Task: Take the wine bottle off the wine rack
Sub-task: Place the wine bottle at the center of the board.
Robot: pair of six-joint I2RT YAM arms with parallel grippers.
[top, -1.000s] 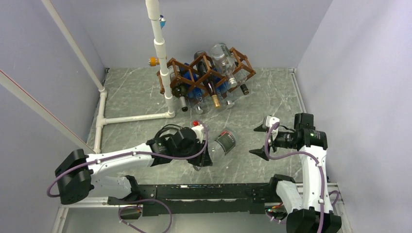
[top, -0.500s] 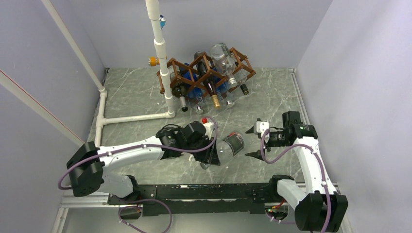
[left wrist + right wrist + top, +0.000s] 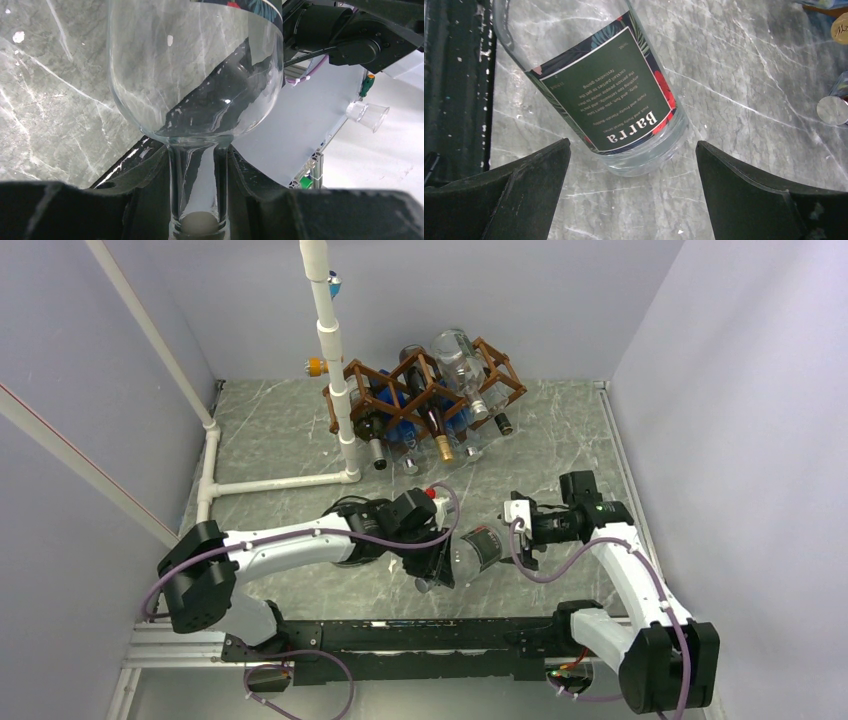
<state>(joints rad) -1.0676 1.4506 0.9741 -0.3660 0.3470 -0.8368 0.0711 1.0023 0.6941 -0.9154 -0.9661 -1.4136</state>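
Closer now, my left hand (image 3: pixel 434 563) grips the wine bottle (image 3: pixel 480 543) by the neck, base facing my open right hand (image 3: pixel 632 150).

Your table (image 3: pixel 270 430) is a grey slab veined in white like marble, walled on three sides; the dark brown wine rack (image 3: pixel 425 378) stands on it toward the far edge, just left of centre; a white pipe frame (image 3: pixel 280 483) lies flat along the left side and across toward the rack, its upright post rising just beside the rack's left end.
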